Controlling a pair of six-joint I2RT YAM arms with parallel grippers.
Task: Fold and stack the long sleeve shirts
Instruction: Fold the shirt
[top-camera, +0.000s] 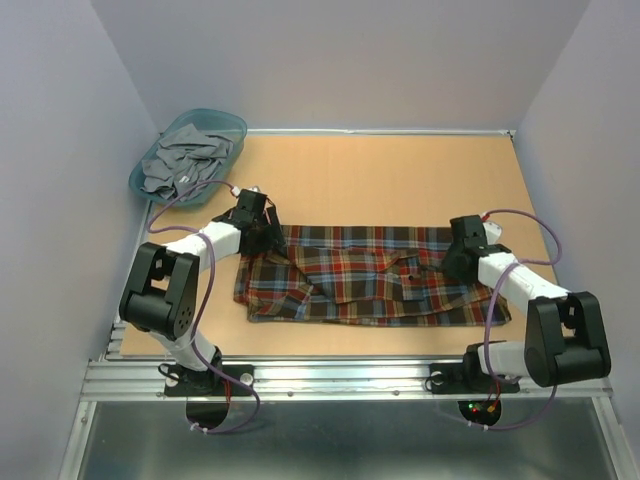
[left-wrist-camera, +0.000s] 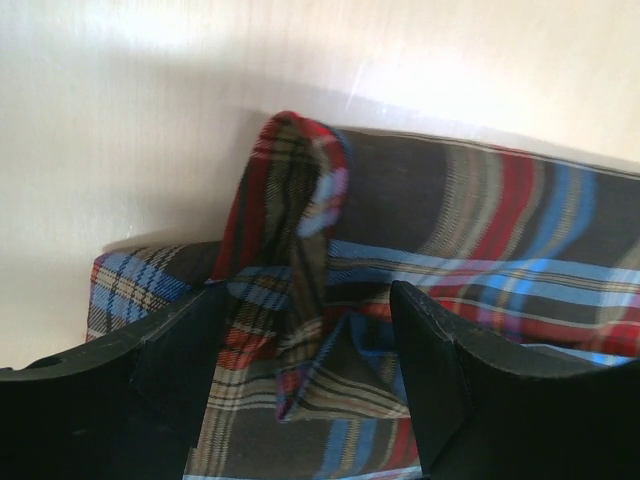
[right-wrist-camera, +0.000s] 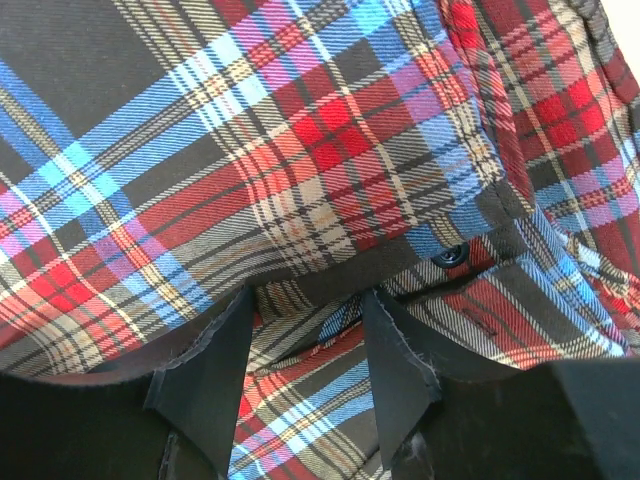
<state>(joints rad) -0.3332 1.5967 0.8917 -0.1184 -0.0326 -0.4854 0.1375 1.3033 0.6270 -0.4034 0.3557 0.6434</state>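
1. The plaid flannel shirt (top-camera: 370, 275) lies flat on the tabletop (top-camera: 400, 180), towards its near edge. It is folded into a long band running left to right between the two arms.
2. A dark button (right-wrist-camera: 450, 256) shows at a placket edge in the right wrist view.
3. The left claw (left-wrist-camera: 308, 290) is at the shirt's far left corner. Its fingers are spread to either side of a raised ridge of plaid cloth. The ridge leans against the left finger, and a gap shows before the right one.
4. The right claw (right-wrist-camera: 307, 295) sits low on the shirt's right end. Its fingers are drawn partway together and stand around a bunched fold of the fabric without clamping it.
5. The tabletop is a plain tan board, bare around the shirt.
6. A teal plastic basket (top-camera: 230, 122) sits at the far left corner and holds crumpled grey garments (top-camera: 185, 160).
7. Pale lavender-grey walls (top-camera: 340, 60) close in the tabletop on three sides.
8. A ribbed metal rail (top-camera: 340, 380) runs along the near edge and carries both arm bases.
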